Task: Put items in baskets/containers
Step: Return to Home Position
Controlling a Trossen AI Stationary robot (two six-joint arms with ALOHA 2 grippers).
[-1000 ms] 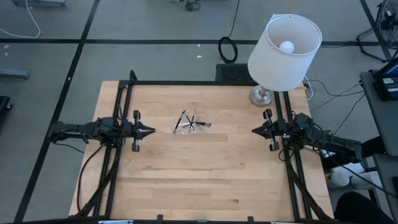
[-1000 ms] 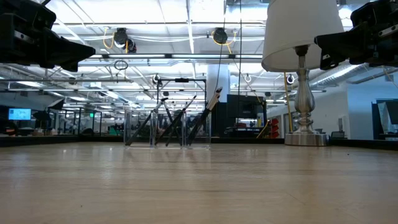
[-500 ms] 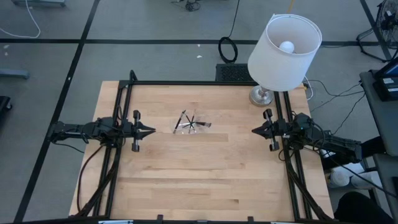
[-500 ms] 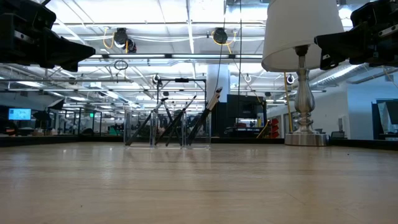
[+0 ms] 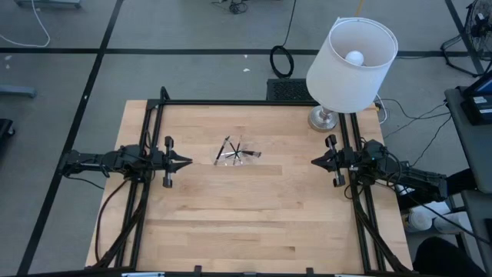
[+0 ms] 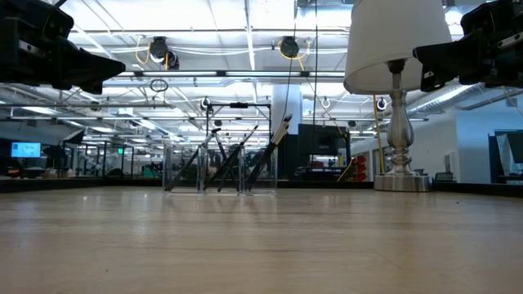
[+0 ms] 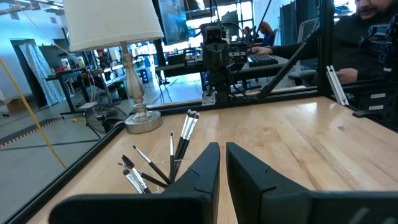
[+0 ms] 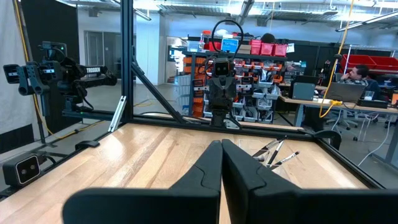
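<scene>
Nothing moved: left hand [image 5: 188,162] and right hand [image 5: 314,162] pressed together at opposite worktop [image 5: 254,223] edges; brushes [image 5: 230,149] seemingly inside clear organizer [image 5: 250,156], well apart from both.

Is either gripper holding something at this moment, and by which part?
Nothing is held. The left gripper and the right gripper are empty, jaws shut, away from the brushes standing in the clear organizer.

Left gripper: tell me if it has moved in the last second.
No. The left gripper sits just as far from the lamp base as before.
</scene>
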